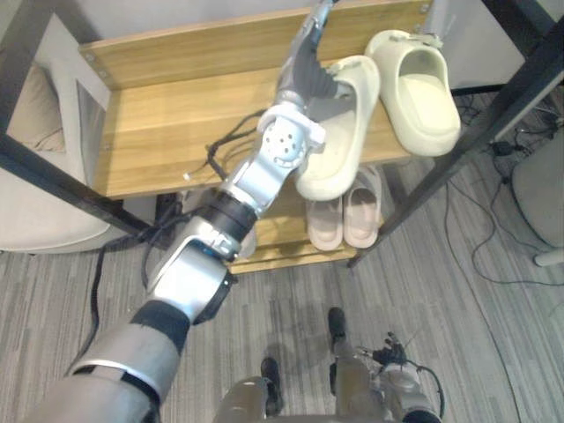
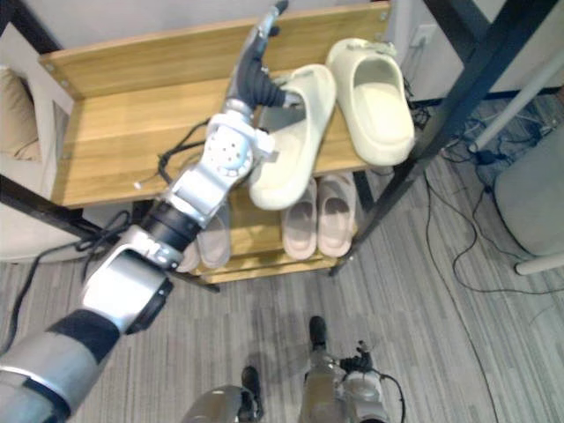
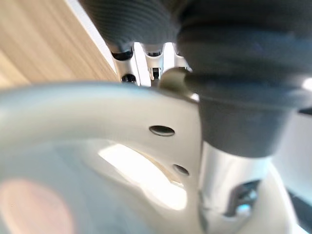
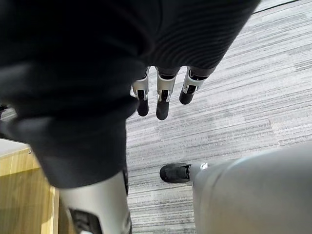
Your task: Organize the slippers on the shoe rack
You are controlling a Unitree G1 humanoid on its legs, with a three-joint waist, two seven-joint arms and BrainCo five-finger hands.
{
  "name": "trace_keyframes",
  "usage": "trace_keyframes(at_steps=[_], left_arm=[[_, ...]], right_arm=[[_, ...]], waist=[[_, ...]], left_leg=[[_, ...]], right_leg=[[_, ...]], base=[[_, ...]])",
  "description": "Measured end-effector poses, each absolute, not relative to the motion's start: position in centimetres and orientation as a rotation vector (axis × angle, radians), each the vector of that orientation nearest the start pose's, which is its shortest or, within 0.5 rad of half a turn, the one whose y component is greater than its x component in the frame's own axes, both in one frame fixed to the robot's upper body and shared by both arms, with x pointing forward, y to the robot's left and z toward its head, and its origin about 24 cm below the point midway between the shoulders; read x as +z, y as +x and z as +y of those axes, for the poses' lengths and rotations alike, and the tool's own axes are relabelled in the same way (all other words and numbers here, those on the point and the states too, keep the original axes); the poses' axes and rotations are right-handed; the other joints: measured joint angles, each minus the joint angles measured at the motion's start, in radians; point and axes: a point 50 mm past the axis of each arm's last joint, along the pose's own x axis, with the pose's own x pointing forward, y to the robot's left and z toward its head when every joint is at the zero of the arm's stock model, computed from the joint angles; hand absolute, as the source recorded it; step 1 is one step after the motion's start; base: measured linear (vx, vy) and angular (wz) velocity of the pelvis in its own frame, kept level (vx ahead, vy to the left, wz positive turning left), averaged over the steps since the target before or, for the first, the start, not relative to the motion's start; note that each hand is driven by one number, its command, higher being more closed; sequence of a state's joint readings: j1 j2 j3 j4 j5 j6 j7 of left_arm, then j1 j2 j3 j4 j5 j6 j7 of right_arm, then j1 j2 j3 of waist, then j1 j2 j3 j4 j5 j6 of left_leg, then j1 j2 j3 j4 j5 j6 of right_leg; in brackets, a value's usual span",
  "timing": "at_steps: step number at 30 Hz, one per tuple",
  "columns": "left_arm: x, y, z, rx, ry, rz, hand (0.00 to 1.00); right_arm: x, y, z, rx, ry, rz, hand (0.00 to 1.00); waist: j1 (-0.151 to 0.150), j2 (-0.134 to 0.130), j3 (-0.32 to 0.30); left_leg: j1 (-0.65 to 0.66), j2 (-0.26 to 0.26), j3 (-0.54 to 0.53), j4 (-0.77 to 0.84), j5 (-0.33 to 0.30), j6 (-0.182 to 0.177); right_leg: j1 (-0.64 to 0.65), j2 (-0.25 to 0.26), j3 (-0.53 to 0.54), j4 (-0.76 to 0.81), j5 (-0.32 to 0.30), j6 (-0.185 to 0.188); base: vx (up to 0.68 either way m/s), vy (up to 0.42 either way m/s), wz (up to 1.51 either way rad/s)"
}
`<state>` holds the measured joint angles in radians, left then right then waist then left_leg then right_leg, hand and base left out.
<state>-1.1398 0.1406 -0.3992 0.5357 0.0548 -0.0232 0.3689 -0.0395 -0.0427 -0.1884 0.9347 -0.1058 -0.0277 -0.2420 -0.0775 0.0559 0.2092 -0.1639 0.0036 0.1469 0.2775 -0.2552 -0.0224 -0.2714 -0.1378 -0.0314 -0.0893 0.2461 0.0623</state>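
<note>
Since the slipper is not being gripped by the left hand, a tumble off the top shelf edge is being risked.

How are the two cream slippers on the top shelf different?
The left slipper has the left hand's thumb in its opening, while the right slipper lies free with nothing touching it. The left slipper pokes out well past the front edge of the top shelf, while the right slipper ends about at that edge. Both are cream and have the same shape.
</note>
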Motion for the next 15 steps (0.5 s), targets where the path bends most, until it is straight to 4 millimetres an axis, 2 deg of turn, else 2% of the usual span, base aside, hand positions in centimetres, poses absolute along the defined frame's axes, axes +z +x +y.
trace_keyframes(at_steps=[3, 6, 15], left_arm=[[25.9, 36.4, 2.6, -0.135, 0.320, -0.660, 0.00], [26.0, 35.7, 2.5, -0.152, 0.267, -0.690, 0.00], [25.2, 35.7, 2.6, -0.153, 0.232, -0.659, 0.00]], right_arm=[[-13.3, 16.1, -20.1, -0.350, -0.162, 0.876, 0.00], [-13.5, 15.8, -20.2, -0.341, -0.174, 0.893, 0.00], [-13.7, 15.3, -20.1, -0.318, -0.200, 0.906, 0.00]], waist=[[0.004, 0.009, -0.005], [0.021, 0.012, -0.008], [0.028, 0.014, -0.034]], left_leg=[[0.033, -0.003, -0.015, -0.023, 0.009, 0.001], [0.032, -0.011, -0.026, -0.031, 0.020, 0.004], [0.029, -0.016, -0.068, -0.051, 0.045, -0.003]], right_leg=[[0.031, -0.003, -0.018, 0.000, -0.001, 0.001], [0.033, -0.013, -0.027, 0.000, -0.003, 0.003], [0.048, -0.023, -0.065, 0.000, -0.010, 0.008]], base=[[0.01, -0.008, 0.12], [-0.01, 0.001, 0.16], [-0.03, -0.019, 0.15]])
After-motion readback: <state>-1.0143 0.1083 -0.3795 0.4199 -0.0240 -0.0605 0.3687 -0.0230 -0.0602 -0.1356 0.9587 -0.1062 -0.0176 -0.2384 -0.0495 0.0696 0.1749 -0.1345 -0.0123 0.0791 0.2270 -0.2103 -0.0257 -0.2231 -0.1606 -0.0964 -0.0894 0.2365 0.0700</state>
